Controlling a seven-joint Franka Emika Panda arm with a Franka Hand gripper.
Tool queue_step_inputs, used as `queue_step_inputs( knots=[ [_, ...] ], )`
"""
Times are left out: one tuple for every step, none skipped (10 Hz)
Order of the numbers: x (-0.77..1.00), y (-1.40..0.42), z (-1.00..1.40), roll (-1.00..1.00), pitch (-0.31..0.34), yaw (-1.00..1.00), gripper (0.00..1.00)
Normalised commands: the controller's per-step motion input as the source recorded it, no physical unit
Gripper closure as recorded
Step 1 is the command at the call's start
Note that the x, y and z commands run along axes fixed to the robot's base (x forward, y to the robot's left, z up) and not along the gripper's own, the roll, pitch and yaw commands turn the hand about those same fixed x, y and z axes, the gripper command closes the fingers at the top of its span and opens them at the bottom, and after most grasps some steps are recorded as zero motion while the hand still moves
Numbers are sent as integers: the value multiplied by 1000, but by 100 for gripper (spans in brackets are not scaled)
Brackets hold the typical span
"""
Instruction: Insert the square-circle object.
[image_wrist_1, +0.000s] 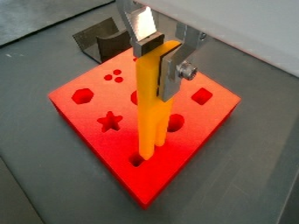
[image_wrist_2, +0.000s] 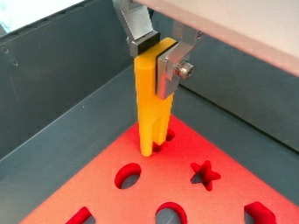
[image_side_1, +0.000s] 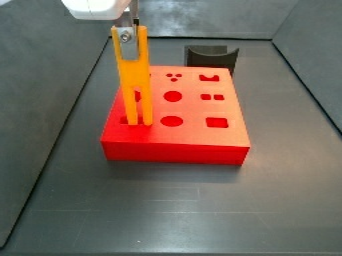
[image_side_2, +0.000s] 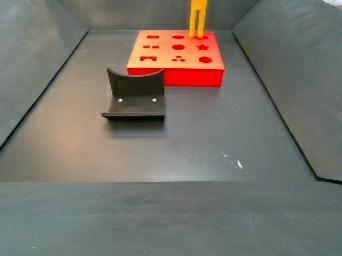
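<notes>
The square-circle object is a long orange-yellow bar standing upright, also seen in the other wrist view. My gripper is shut on its upper end, one silver finger flat against its side. The two prongs point down, and their tips are beside holes near a corner of the red block. The block lies flat on the floor and has several shaped holes. In a side view the bar stands at the block's far edge. The gripper is directly above the block.
The dark fixture stands on the grey floor apart from the red block, and it shows behind the block in other views. Sloping grey walls enclose the floor on all sides.
</notes>
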Motion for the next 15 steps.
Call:
queue_step_inputs(
  knots=[
    [-143, -149, -3, 0, 0, 0, 100],
    [-191, 0, 0, 0, 4, 0, 100],
    [-386, 177, 0, -14, 3, -60, 100],
    [-389, 89, 120, -40, 3, -143, 100],
    [-114, 0, 126, -20, 0, -40, 100],
    [114, -103, 0, 0, 0, 0, 100],
    [251, -23, -26, 0, 0, 9, 100],
    [243, 0, -46, 0, 1, 6, 100],
    [0, 0, -129, 23, 0, 0, 100],
    [-137, 0, -71, 59, 0, 0, 100],
    [-200, -49, -3, 67, 0, 0, 100],
    [-123, -97, 0, 49, 0, 0, 100],
    [83, -157, -126, 49, 0, 0, 100],
    [294, 0, -309, 61, 0, 23, 100],
    [257, 14, -411, 100, 0, 3, 100]
  ],
)
